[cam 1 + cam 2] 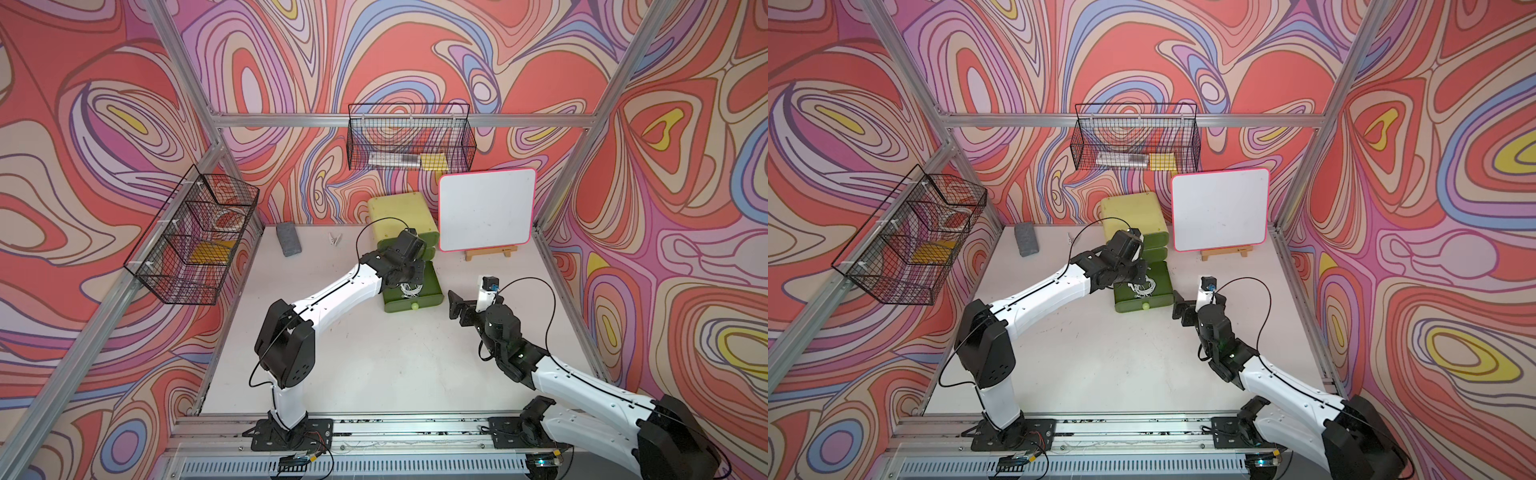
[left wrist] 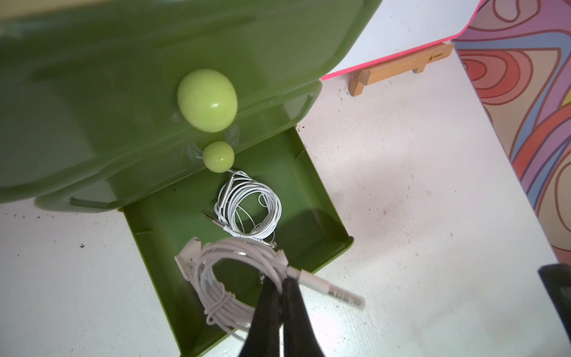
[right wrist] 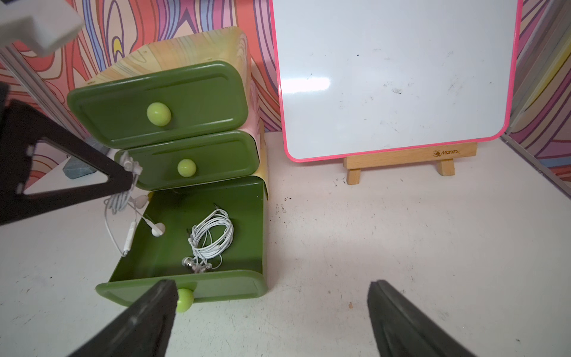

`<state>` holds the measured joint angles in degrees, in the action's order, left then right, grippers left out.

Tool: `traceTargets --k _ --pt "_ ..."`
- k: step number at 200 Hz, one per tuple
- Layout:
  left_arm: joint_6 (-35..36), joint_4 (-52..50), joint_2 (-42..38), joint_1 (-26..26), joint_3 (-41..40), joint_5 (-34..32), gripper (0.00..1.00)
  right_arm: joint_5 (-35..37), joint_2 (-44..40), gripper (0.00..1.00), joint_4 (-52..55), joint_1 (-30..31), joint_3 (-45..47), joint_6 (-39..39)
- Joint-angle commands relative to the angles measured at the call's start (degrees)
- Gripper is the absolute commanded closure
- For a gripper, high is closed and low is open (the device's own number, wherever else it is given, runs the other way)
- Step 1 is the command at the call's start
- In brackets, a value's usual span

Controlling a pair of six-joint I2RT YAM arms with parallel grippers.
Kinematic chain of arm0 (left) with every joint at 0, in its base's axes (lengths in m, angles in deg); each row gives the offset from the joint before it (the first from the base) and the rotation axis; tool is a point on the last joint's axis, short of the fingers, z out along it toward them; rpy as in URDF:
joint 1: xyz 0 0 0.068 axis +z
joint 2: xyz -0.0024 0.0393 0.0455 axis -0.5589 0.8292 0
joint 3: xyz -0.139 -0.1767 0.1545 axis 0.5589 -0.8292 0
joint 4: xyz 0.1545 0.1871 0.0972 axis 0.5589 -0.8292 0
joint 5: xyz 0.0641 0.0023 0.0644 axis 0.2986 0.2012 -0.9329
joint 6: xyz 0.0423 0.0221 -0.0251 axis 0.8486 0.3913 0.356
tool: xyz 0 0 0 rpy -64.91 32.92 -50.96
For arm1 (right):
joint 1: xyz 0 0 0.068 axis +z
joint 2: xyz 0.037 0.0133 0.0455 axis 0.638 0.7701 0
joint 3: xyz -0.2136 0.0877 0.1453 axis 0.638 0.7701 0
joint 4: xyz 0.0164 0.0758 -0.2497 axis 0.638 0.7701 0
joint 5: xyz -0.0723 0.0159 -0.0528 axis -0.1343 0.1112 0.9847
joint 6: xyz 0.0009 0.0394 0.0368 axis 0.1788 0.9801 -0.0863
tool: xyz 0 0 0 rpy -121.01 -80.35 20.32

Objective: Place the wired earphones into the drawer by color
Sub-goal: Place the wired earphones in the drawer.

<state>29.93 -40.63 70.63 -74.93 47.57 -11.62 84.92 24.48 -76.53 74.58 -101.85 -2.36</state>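
the drawer [image 3: 247,216] is smooth green plastic with a soft sheen; its knob [image 3: 184,299] is glossy lime. the earphones [image 2: 227,213] in it are smooth white plastic cable with shiny metal buds [image 3: 193,265]; the second coil [image 2: 241,248] is the same white plastic. the whiteboard [image 3: 395,77] is glossy and scuffed, on a bare wood stand [image 3: 401,157]. the table [image 1: 374,365] is matt white, speckled. the baskets [image 1: 411,137] are black wire, the frame [image 1: 291,120] dull metal. the left fingers [image 2: 267,315] are matt black.
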Motion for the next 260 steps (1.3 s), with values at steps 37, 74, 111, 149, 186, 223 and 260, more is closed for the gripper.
traceTargets --k 37,74,111,149,186,223,260 --pt "0.6 3.2 4.9 -0.3 1.3 -1.4 1.0 1.9 -1.2 0.02 -0.6 -0.1 0.8 0.5" --pt "0.7 3.7 7.2 -0.3 1.3 -2.0 1.0 1.5 -1.4 0.02 -0.7 -0.1 1.0 0.3" --pt "0.6 3.6 8.0 -0.3 1.8 -1.1 0.75 1.4 -2.1 0.02 -0.6 -0.1 1.1 -0.2" --pt "0.8 3.2 5.5 -0.3 1.3 0.1 0.63 0.0 -0.8 0.02 -1.2 -0.1 0.8 -0.4" --pt "1.0 5.1 -3.0 -0.3 -4.9 0.6 0.53 -4.6 0.7 0.02 2.0 -0.1 -1.7 1.0" --pt "2.6 5.8 -14.9 0.0 -15.6 -1.0 0.27 -11.1 2.3 0.02 8.2 -0.1 -5.3 3.3" --pt "2.8 11.3 -27.2 1.2 -30.7 -2.1 0.01 -14.4 3.5 0.02 12.8 0.0 -7.4 8.2"
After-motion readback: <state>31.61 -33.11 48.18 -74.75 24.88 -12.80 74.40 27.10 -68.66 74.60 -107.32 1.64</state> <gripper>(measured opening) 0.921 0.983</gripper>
